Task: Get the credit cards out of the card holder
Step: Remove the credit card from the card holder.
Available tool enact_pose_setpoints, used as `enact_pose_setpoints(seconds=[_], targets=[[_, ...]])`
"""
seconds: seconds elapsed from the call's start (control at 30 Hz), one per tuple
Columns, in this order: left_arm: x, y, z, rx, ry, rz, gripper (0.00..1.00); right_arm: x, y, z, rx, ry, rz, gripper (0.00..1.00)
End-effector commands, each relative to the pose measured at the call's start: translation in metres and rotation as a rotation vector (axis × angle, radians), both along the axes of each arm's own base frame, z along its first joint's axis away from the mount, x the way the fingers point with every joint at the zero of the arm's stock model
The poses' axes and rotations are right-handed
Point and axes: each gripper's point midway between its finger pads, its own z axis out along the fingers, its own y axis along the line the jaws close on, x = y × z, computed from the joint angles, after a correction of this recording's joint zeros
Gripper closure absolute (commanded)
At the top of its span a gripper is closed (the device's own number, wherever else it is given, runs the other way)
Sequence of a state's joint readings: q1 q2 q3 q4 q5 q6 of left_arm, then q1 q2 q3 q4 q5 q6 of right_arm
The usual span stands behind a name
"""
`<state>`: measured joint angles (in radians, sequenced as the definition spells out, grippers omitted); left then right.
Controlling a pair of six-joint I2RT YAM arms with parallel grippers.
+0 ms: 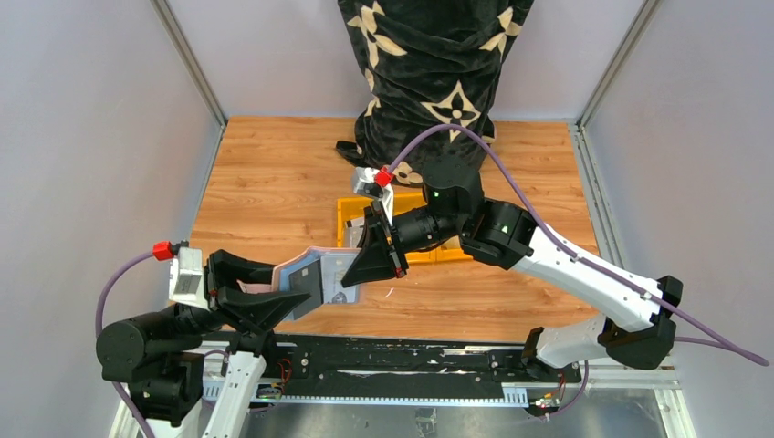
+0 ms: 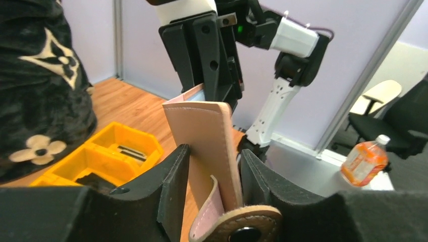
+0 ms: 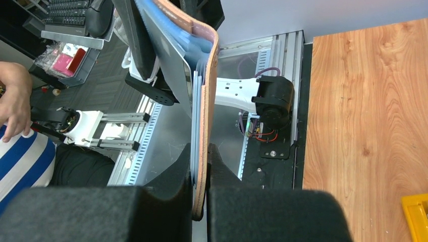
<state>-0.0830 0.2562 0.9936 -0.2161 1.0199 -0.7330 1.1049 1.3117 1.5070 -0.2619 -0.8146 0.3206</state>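
Card holder (image 1: 308, 274) is hanging above the wooden worktop (image 1: 274, 182) — held at one end. Left tool (image 2: 214, 161) is part open around its tab end; right tool (image 3: 200, 151) is pinching the opposite edge — blue-grey credit cards (image 3: 196, 116) are sitting inside it.

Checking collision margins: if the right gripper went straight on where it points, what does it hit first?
The left gripper. The right gripper is shut on the card holder, and the left's fingers are part open around its far end dead ahead. Gap is hard to judge.
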Motion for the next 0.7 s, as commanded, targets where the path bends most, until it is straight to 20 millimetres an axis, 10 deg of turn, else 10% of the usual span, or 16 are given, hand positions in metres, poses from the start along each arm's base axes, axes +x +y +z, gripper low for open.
enact_pose_setpoints(seconds=[0.0,0.2,0.67], targets=[[0.010,0.007,-0.030,0.117,-0.051,0.091,0.59,-0.002,-0.002,0.020,0.048,-0.022,0.023,1.00],[0.024,0.021,-0.031,0.167,-0.139,0.241,0.57,-0.002,-0.002,0.018,0.038,-0.018,0.022,1.00],[-0.014,0.005,-0.046,0.209,-0.132,0.022,0.46,-0.001,-0.004,0.019,0.021,-0.036,0.018,1.00]])
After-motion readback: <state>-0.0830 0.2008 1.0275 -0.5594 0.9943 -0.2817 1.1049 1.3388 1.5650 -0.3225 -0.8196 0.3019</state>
